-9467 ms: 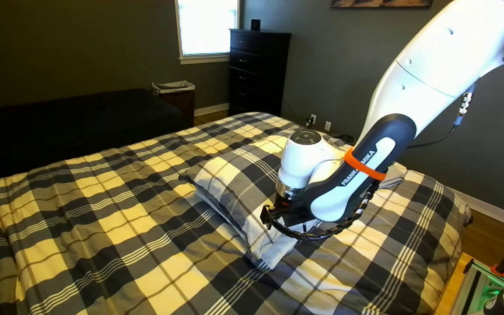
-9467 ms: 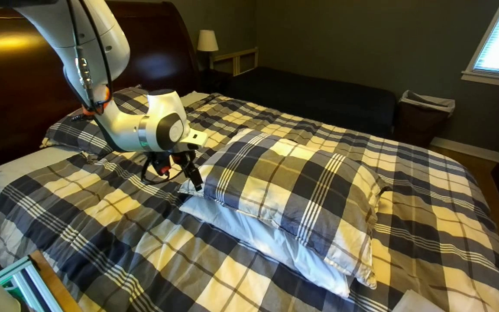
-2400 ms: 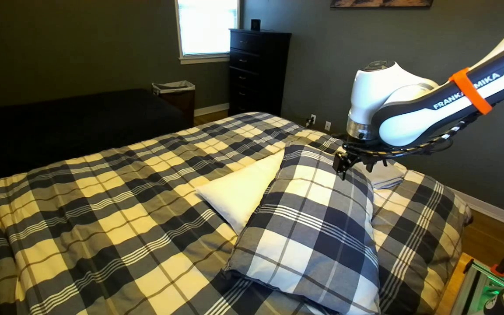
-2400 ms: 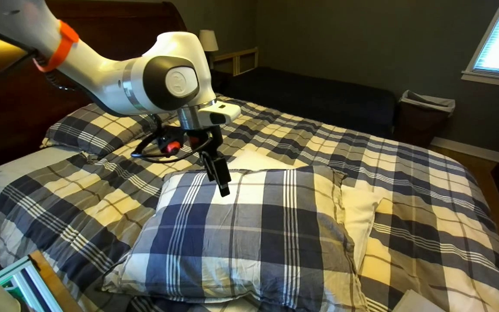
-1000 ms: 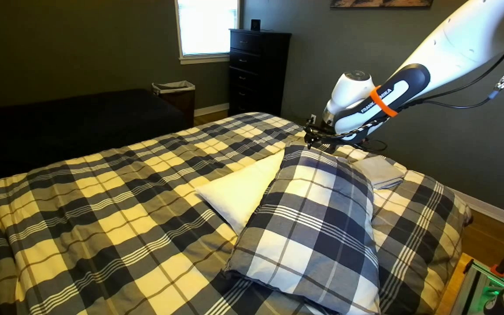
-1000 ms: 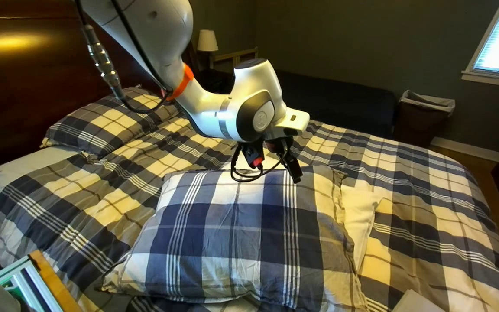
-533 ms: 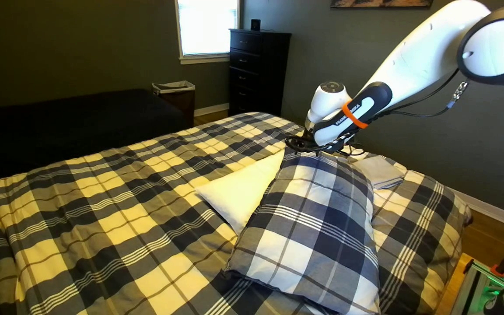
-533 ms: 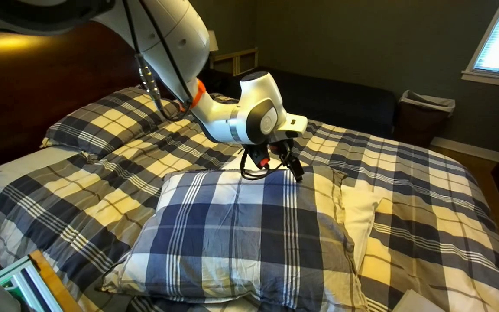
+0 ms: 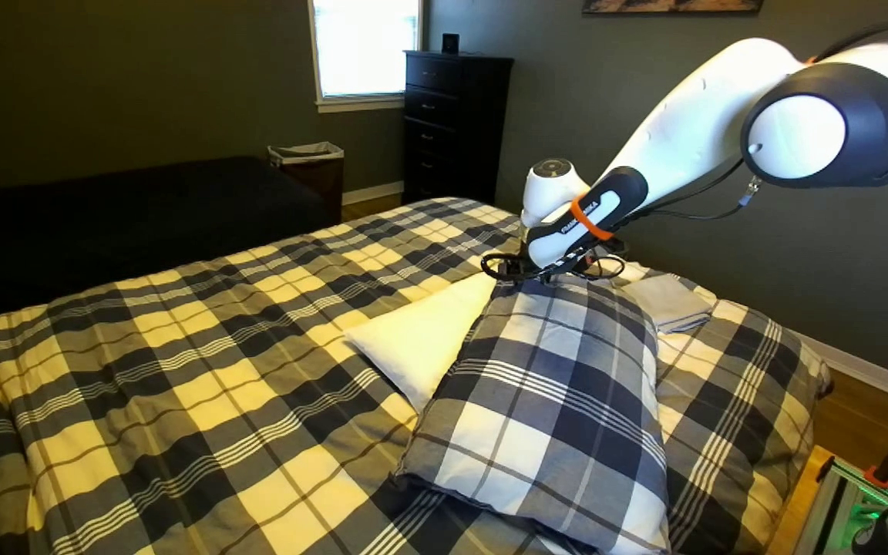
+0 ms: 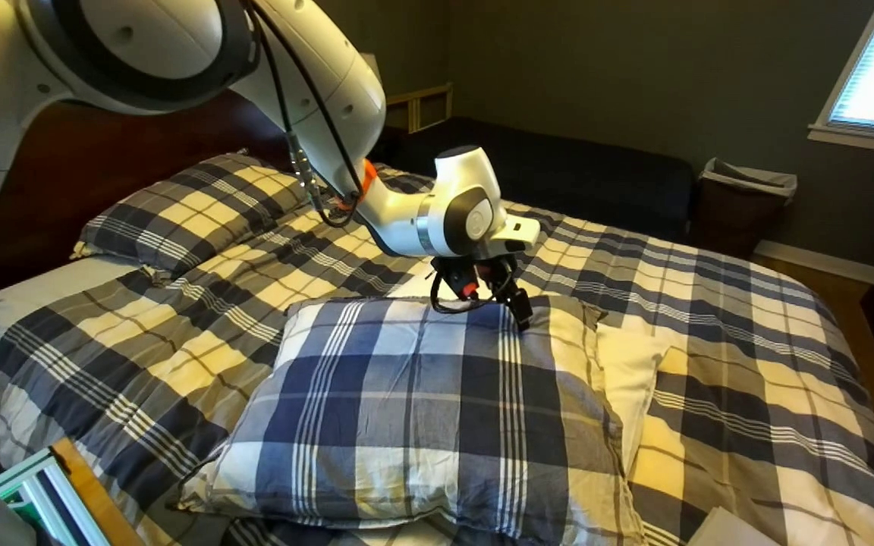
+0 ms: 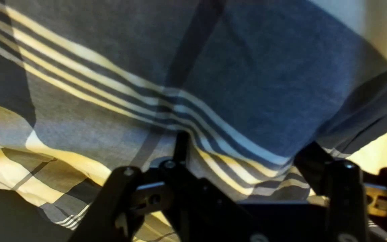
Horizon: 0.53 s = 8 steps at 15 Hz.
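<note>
My gripper (image 11: 245, 144) is open, its two fingers (image 11: 181, 148) wide apart at the edge of a plaid pillow (image 11: 139, 50). The pillow's striped cloth bulges between the fingers and is dented by the finger at left in the wrist view. In both exterior views the gripper (image 10: 519, 315) points down at the pillow's (image 9: 552, 408) edge farther from the robot's base. Both fingers show in the wrist view. The pillow (image 10: 407, 409) lies partly over a white pillow (image 9: 421, 331), whose corners stick out; it also shows beside the plaid one (image 10: 630, 371).
Both pillows lie on a bed with a matching plaid cover (image 9: 182, 370). A folded grey cloth (image 9: 664, 301) lies beyond the plaid pillow. Another plaid pillow (image 10: 194, 205) lies near the headboard. A wooden board with a metal frame (image 9: 822, 493) stands at the bed's side.
Since the oldest frames, the plaid pillow has shifted toward the robot's base, baring the white pillow. The gripper has risen off, crossed to the pillow's far edge and come down on it.
</note>
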Available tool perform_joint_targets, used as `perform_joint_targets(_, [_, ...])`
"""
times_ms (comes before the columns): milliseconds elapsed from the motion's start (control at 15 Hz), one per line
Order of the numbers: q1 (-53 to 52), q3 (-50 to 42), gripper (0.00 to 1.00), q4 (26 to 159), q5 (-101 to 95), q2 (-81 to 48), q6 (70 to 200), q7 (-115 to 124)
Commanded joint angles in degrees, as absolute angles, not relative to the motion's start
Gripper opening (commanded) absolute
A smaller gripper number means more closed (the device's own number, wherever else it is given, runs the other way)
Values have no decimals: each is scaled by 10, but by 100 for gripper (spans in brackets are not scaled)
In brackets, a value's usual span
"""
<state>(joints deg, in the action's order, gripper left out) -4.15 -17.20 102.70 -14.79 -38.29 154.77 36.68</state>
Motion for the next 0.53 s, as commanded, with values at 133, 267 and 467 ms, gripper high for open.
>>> perform_joint_targets(133, [-58, -199, 34, 984, -141, -406, 1486, 372])
perform_joint_targets(267, [-57, -199, 19, 987, -142, -393, 1465, 373])
perform_joint_targets(467, [-65, -209, 1, 1003, -153, -366, 1435, 389])
